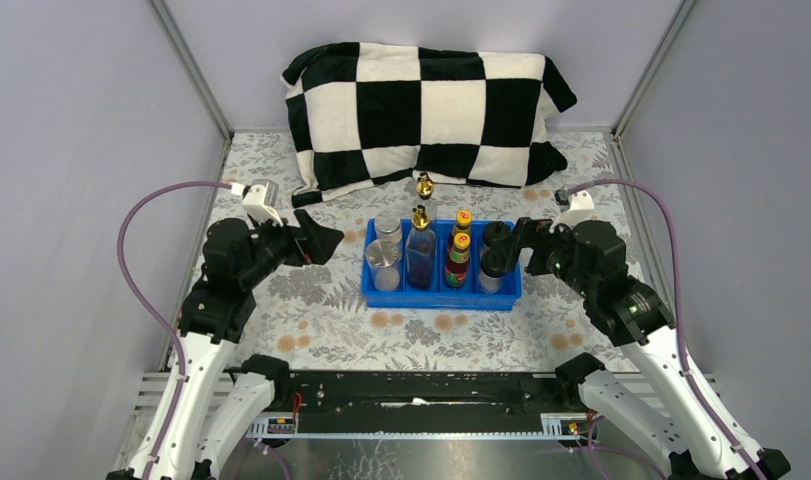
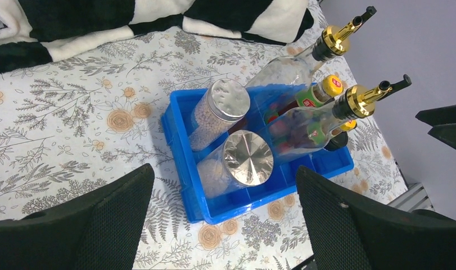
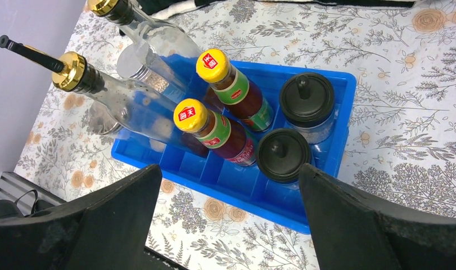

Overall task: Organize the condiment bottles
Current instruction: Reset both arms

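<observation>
Floral cloth (image 1: 311,330) bears the tray (image 1: 441,298); left gripper (image 1: 319,240) and right gripper (image 1: 518,236) gape empty, so I'd pinch the slick, breakable-looking condiment bottles (image 3: 220,132) mid-body.

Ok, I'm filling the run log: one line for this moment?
condiment bottles: upright in blue tray, paired by kind | left gripper: open, empty | right gripper: open, empty

Blue tray (image 1: 441,298) and chequered cushion (image 1: 421,110) on a flowered desk (image 1: 311,320)

The desk is covered with a pale cloth printed with grey leaves and tan roses. The tray, bright blue plastic split by dividers into compartments, sits about mid-desk. Behind it, and apart from it, the plump black-and-white cushion lies along the far edge against the back wall. Plain grey-lilac walls (image 1: 71,150) close in left, right and back, with metal posts (image 1: 191,70) at the two far corners.
</observation>
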Robot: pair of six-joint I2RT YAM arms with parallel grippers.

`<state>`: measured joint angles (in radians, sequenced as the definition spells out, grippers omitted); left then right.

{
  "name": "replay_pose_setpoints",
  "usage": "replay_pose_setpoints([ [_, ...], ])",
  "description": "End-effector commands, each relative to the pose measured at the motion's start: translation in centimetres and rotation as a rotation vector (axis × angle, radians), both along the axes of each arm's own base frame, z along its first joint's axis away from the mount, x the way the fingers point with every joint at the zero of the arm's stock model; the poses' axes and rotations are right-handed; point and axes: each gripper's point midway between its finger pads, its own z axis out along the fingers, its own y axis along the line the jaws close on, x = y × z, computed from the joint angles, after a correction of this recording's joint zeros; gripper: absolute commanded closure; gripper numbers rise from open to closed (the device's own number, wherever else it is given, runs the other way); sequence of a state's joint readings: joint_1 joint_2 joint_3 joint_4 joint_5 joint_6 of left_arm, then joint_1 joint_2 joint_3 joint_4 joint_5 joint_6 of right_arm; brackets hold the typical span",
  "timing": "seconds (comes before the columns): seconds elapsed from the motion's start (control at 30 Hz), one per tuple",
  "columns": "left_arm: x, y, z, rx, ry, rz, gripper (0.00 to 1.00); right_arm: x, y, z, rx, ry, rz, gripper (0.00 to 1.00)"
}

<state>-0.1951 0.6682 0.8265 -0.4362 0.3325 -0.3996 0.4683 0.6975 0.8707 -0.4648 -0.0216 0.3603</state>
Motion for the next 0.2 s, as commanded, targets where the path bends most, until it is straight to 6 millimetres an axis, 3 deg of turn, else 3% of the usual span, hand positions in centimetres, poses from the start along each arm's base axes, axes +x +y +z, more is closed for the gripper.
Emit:
replay_pose_setpoints([
  [0.0, -0.10, 0.21, 0.04, 0.018, -0.007, -0.002, 0.01, 0.38, 0.34, 2.06, 0.037, -0.048, 0.008, 0.00],
  [0.17, -0.14, 0.22, -0.24, 0.015, -0.006, 0.000, 0.01, 0.46, 0.16, 1.84, 0.027, -0.046, -0.001, 0.00],
])
